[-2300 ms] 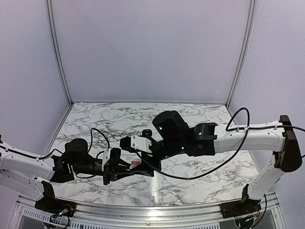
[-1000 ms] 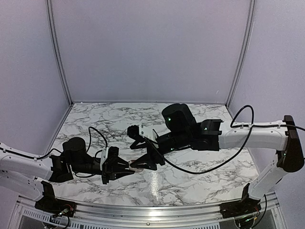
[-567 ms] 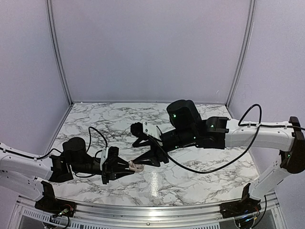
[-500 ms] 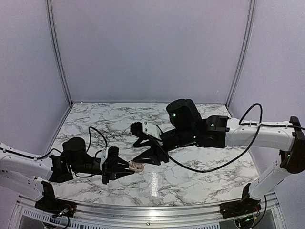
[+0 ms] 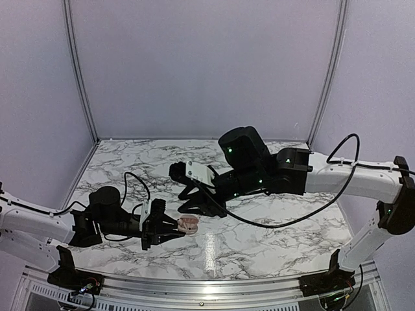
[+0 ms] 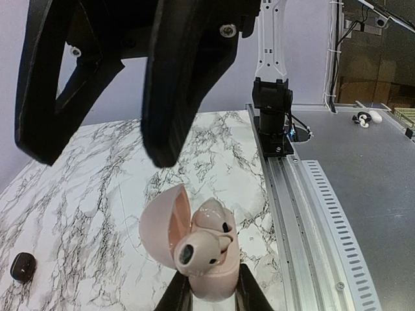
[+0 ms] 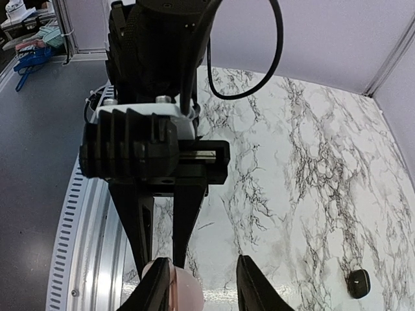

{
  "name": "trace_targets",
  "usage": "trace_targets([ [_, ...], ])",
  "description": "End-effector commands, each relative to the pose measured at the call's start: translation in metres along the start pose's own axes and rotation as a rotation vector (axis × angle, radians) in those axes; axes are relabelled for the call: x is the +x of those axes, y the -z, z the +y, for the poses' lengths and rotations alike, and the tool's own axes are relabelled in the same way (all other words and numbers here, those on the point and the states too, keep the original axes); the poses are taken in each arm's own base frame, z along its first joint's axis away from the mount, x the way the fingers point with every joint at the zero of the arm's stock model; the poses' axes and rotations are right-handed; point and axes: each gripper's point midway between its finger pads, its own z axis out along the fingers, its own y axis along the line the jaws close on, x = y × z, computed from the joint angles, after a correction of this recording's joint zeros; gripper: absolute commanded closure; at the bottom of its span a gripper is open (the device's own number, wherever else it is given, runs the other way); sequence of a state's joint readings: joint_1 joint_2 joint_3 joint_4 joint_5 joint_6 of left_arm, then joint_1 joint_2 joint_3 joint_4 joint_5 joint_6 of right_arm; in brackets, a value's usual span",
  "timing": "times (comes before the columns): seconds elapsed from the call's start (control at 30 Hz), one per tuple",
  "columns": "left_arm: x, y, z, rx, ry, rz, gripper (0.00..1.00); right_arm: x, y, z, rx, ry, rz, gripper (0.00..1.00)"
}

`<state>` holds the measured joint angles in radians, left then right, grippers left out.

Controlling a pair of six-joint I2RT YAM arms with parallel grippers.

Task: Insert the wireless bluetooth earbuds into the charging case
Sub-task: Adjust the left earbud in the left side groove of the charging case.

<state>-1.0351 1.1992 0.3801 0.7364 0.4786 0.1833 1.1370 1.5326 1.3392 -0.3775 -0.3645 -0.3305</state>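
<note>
The charging case is pale pink, with its lid swung open to the left. My left gripper is shut on the case's base and holds it well above the marble. Two pale pink earbuds lie in its wells, the front earbud sticking out and the rear earbud behind it. My right gripper hangs open just above and beyond the case, nothing between its fingers. From the top, the case sits at the left gripper, with the right gripper close behind. The lid shows by the right gripper.
A small black rounded lump lies on the marble away from the grippers, also seen as the lump in the right wrist view. The metal rail runs along the table's near edge. Grey floor lies beyond it.
The right gripper has drawn back and up from the case, and its jaws have narrowed. The left gripper still holds the case, now a little higher and with the lid in plain view.
</note>
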Motion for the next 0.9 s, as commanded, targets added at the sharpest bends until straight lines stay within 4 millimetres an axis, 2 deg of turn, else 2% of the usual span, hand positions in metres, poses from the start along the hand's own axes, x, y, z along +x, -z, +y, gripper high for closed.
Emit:
trace_targets([
  [0.0, -0.014, -0.003, 0.008, -0.024, -0.015, -0.031, 1.00, -0.005, -0.009, 0.000, 0.010, 0.015, 0.037, 0.65],
  [0.27, -0.009, -0.002, 0.012, -0.053, -0.015, -0.012, 1.00, -0.003, -0.016, -0.004, 0.035, 0.003, 0.057, 0.74],
  [0.67, -0.001, -0.003, 0.021, -0.104, -0.019, 0.017, 1.00, -0.007, -0.018, 0.000, 0.032, 0.003, 0.061, 0.77],
  [0.87, 0.001, -0.003, 0.024, -0.119, -0.021, 0.024, 1.00, -0.001, -0.025, 0.006, 0.011, -0.003, 0.089, 0.77],
])
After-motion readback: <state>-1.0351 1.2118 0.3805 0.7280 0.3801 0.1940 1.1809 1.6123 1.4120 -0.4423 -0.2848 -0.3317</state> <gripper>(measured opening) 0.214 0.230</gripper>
